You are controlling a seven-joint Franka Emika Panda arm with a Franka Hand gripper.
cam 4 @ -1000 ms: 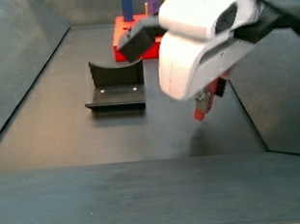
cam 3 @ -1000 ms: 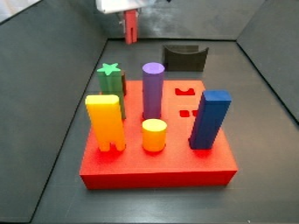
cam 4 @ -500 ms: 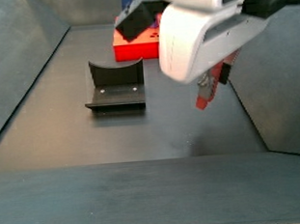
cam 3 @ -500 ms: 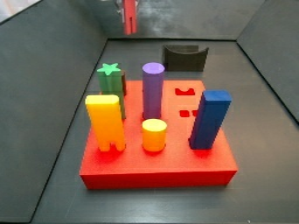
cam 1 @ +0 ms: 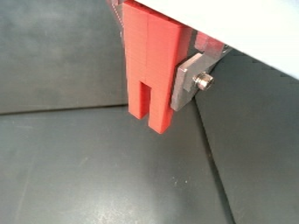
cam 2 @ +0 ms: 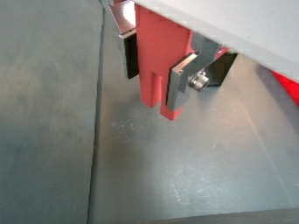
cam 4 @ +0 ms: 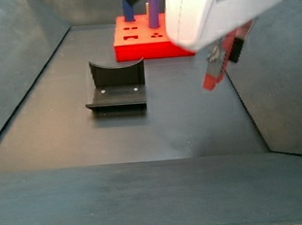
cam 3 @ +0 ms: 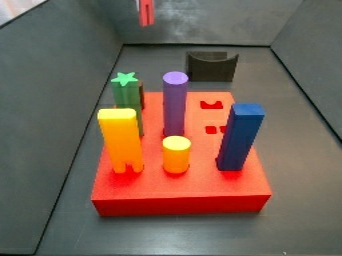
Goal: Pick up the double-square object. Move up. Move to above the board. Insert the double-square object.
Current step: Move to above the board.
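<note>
In both wrist views the gripper point(cam 2: 158, 68) clamps the double-square object point(cam 1: 152, 70), which hangs clear above the bare grey floor point(cam 1: 105, 175). In a side view it hangs high behind the board point(cam 3: 181, 195); in a side view the fixture point(cam 4: 115, 86) stands beside it.

Double-square object point(cam 1: 152, 70) matt red plastic; end effector point(cam 2: 158, 63) fingers brushed metal.

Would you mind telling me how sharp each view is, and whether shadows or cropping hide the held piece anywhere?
In both wrist views the double-square object is sharp and evenly lit, clamped in the claw; its top runs out of frame. In a side view the board is crisp, but the piece is tiny at the top edge. In a side view the arm's white body is overexposed and cropped; the piece is clear of the floor.
</note>
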